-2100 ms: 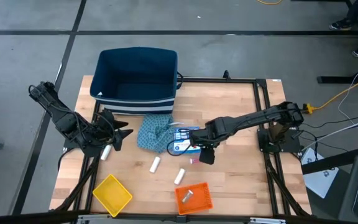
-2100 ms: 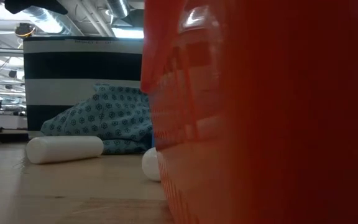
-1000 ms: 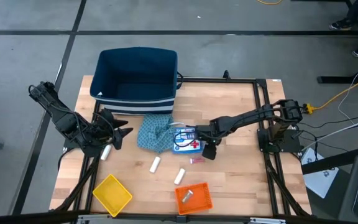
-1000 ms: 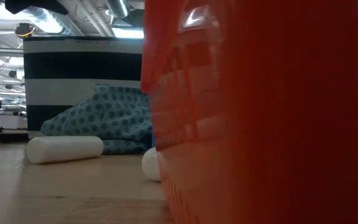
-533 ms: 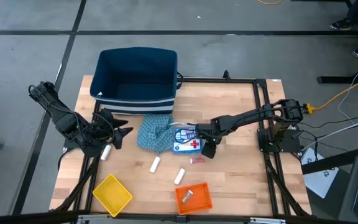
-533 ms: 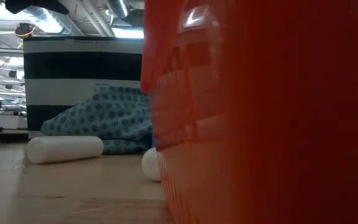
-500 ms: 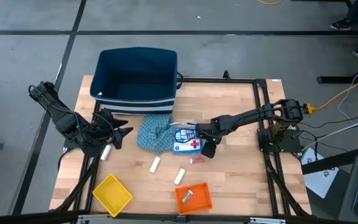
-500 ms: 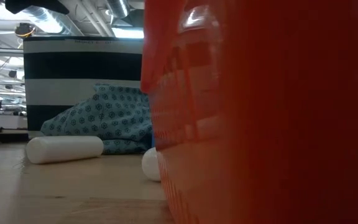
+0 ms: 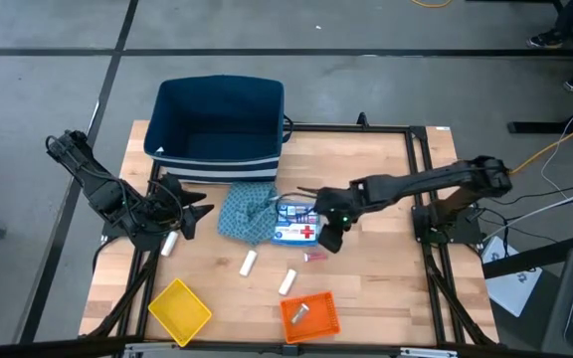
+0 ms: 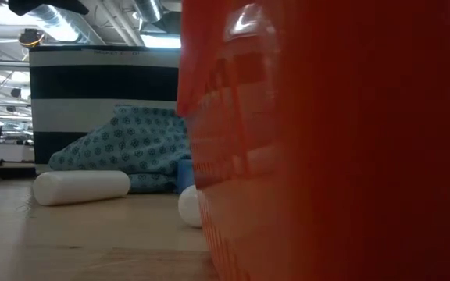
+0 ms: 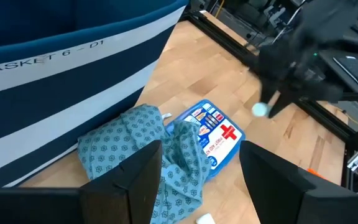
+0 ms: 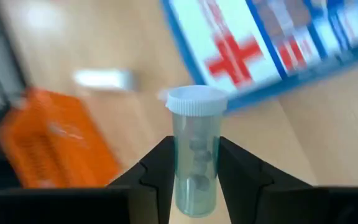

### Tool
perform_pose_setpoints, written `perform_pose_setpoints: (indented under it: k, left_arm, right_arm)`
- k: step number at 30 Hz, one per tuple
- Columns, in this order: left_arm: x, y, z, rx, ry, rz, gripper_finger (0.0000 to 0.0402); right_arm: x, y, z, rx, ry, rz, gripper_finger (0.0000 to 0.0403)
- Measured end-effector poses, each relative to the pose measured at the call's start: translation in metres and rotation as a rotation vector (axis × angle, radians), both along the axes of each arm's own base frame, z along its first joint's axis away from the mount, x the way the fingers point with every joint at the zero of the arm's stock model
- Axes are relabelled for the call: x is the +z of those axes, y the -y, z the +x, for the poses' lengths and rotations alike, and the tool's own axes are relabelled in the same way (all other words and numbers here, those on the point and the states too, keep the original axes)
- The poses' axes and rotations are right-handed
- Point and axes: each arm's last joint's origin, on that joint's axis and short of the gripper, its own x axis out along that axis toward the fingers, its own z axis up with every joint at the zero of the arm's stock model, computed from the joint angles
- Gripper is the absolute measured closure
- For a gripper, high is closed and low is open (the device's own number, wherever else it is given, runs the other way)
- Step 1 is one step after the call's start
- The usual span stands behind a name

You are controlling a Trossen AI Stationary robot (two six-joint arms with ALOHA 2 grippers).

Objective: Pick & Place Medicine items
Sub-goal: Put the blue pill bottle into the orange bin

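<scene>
My right gripper (image 9: 330, 239) (image 12: 195, 163), at the right edge of the blue-and-white box with a red cross (image 9: 296, 223), is shut on a small teal vial with a white cap (image 12: 195, 155). The teal patterned cloth (image 9: 245, 215) lies against the box's left side. White cylinders lie on the wood (image 9: 249, 262) (image 9: 286, 282) (image 9: 168, 244), and a small grey vial lies in the orange tray (image 9: 309, 314). A tiny pink piece (image 9: 313, 257) sits below the right gripper. My left gripper (image 9: 199, 211) (image 11: 201, 155) waits open at the table's left, pointing at the cloth. My right gripper pinches the vial's teal body (image 12: 194, 174) between its two fingers (image 12: 157, 171), which lie along it. The white cap (image 12: 196, 99) sticks out past the fingertips. The fingers slant down toward the table's left. The vial looks clear of the wood.
A dark blue basket with white stripes (image 9: 219, 124) stands at the far edge behind the cloth. A yellow tray (image 9: 179, 310) sits at the near left. A black frame rail (image 9: 421, 189) runs along the table's right side. The orange tray fills the low view's right (image 10: 334, 140).
My right arm has risen and its gripper has tipped beside the box. The box has slid a little toward the table's left, against the cloth, and the cloth's near edge has bunched up higher.
</scene>
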Motion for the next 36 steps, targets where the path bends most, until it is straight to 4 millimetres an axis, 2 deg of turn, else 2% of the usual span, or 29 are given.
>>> perform_pose_setpoints:
  k: [4, 7, 9, 12, 17, 25, 30, 36]
  left_arm:
    - [0.0, 0.0, 0.0, -0.001, 0.0, 0.001, 0.019]
    - [0.0, 0.0, 0.0, -0.001, 0.0, 0.001, 0.019]
    - [0.0, 0.0, 0.0, -0.001, 0.001, 0.001, 0.019]
    - [0.0, 0.0, 0.0, -0.001, 0.001, 0.001, 0.019]
    - [0.0, 0.0, 0.0, -0.001, 0.002, 0.0, 0.019]
    - [0.0, 0.001, 0.0, -0.023, -0.015, -0.024, 0.019]
    - [-0.001, 0.002, 0.0, -0.041, -0.029, -0.038, 0.019]
    - [-0.001, 0.002, 0.0, -0.038, -0.027, -0.05, 0.019]
  right_arm:
    - [0.033, -0.013, -0.002, -0.013, 0.097, 0.037, 0.0294]
    - [0.052, -0.032, -0.001, 0.027, 0.155, 0.065, 0.0294]
    - [0.062, -0.046, 0.0, 0.06, 0.208, 0.088, 0.0294]
    - [0.066, -0.069, 0.0, 0.108, 0.247, 0.118, 0.0294]
    - [0.045, -0.1, -0.001, 0.171, 0.176, 0.097, 0.0294]
    - [-0.011, -0.146, 0.029, 0.274, 0.162, 0.185, 0.0294]
    - [-0.032, -0.156, 0.041, 0.295, 0.173, 0.239, 0.0294]
    - [-0.037, -0.156, 0.042, 0.296, 0.138, 0.272, 0.0281]
